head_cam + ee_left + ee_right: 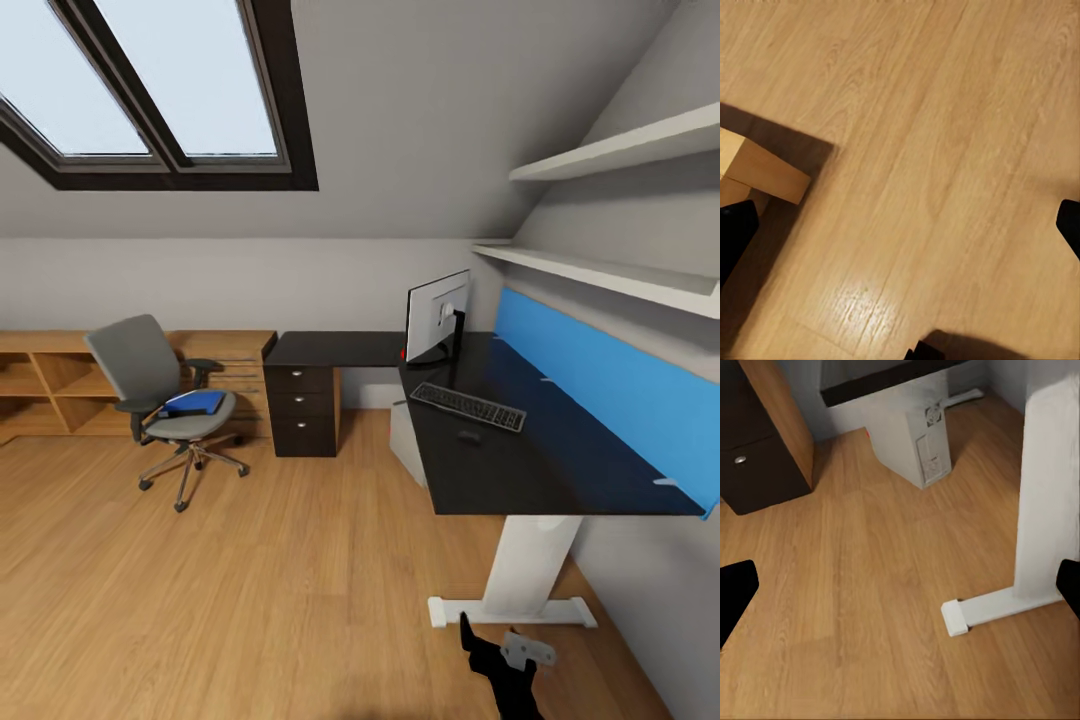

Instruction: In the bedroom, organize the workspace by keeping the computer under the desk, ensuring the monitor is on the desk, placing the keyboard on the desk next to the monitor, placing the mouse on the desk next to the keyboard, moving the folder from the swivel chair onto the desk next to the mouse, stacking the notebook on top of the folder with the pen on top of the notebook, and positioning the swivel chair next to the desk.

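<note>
Head view: L-shaped worktop (560,470) with glossy black top, white legs and a dark drawer unit (302,408), standing ahead of the right claw (505,655), which shows at the lower edge beside the near white foot. On the worktop: monitor (437,316) upright at the far corner; keyboard (467,406) flat, nearer the claw than the monitor; mouse (468,437) just nearer than the keyboard, apart from it. Swivel chair (165,402), grey, well away from the right claw to its left, standing off from the drawer unit; blue folder (195,403) lying on its seat. Low light-wood shelving (60,385) behind the chair. Blue wall panel (610,385) along the worktop's far edge; white wall shelves (620,150) above; skylight (150,90) in the sloped ceiling; wood plank floor (280,580).

Right wrist view: computer (907,439), light grey tower, on the floor under the worktop, ahead of the right claw; white leg and foot (1042,510) close by; drawer unit at the side. Black fingertips (735,592) at both picture edges, spread wide, nothing between them.

Left wrist view: left claw (900,225) over bare floor, its fingertips (735,229) spread apart, holding nothing; a light-wood block corner (761,169) near one fingertip
</note>
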Available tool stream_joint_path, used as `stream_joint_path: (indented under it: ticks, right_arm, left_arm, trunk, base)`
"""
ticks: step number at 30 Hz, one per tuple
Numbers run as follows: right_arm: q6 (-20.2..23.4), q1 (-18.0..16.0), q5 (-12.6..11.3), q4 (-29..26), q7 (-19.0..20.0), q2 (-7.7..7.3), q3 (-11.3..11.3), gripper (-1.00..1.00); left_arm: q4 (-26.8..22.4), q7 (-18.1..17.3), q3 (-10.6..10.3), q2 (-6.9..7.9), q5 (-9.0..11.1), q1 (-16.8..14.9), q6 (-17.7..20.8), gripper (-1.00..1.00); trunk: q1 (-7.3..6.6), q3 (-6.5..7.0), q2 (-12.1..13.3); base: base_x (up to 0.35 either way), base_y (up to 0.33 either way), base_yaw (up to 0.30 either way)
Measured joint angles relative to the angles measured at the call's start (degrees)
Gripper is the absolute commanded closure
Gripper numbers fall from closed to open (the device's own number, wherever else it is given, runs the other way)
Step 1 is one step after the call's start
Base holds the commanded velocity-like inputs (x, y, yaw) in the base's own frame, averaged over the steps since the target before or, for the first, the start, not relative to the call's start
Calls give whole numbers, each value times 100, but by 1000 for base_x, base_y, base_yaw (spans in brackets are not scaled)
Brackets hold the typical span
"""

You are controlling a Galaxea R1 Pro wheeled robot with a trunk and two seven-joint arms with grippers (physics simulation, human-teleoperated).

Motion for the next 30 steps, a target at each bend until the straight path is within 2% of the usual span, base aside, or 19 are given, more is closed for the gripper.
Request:
stream_joint_path:
  ticks: [3,5,6,11,12,15,19,20,21,23,24,27,28,30]
  right_arm:
    - [-35,0,-38,-439,-10,-75,-13,-100]
    - [13,-1,-86,-948,-32,-122,-34,-100]
    - [118,-2,-120,-1269,-76,-146,-51,-100]
    - [685,-1,-145,-2103,-360,-241,-106,-100]
    - [1019,-3,-154,-2427,-535,-320,-114,-100]
    - [1654,-2,-162,-2961,-781,-452,-130,-100]
    - [2711,-2,-159,-3695,-1057,-577,-142,-100]
    - [3000,-2,-156,-3868,-1122,-596,-144,-100]
    - [3563,-3,-146,-4188,-1252,-624,-148,-100]
    - [4119,-2,-139,-4510,-1409,-641,-149,-100]
    - [4576,-7,-144,-4773,-1574,-651,-142,-100]
    - [5237,-19,-139,-5065,-1860,-654,-135,-100]
    - [5597,-42,-137,-5166,-2049,-650,-127,-100]
    - [5907,-85,-139,-5222,-2229,-642,-116,-100]
  left_arm:
    - [0,0,0,3,0,0,0,-100]
    - [0,0,3,6,2,0,0,-100]
    - [0,1,4,7,5,0,0,-100]
    - [0,1,7,9,9,0,-4,-100]
    - [0,1,7,9,9,0,-6,-100]
    - [0,2,8,9,10,0,-7,-100]
    - [0,2,8,9,10,0,-8,-100]
    - [0,2,8,9,10,0,-8,-100]
    - [0,1,8,9,10,0,-10,-100]
    - [0,4,8,9,10,0,-13,-100]
    - [1,4,8,9,10,0,-15,-100]
    - [1,6,8,9,10,0,-16,-100]
    - [1,7,8,8,12,0,-17,-100]
    - [1,7,8,3,15,0,-17,-100]
  trunk:
    - [-66,54,120]
    - [-110,90,201]
    - [-132,108,241]
    - [-242,198,442]
    - [-264,216,482]
    - [-330,270,602]
    - [-418,342,763]
    - [-440,360,803]
    - [-462,378,843]
    - [-506,414,923]
    - [-528,432,964]
    - [-594,486,1085]
    - [-616,504,1125]
    - [-660,540,1205]
  base:
    - [0,0,0]
    - [0,0,0]
    - [0,0,0]
    - [0,0,0]
    - [0,0,0]
    - [0,0,0]
    - [0,0,0]
    - [0,0,0]
    - [0,0,0]
    - [0,0,0]
    - [0,0,0]
    - [0,0,0]
    - [0,0,0]
    - [0,0,0]
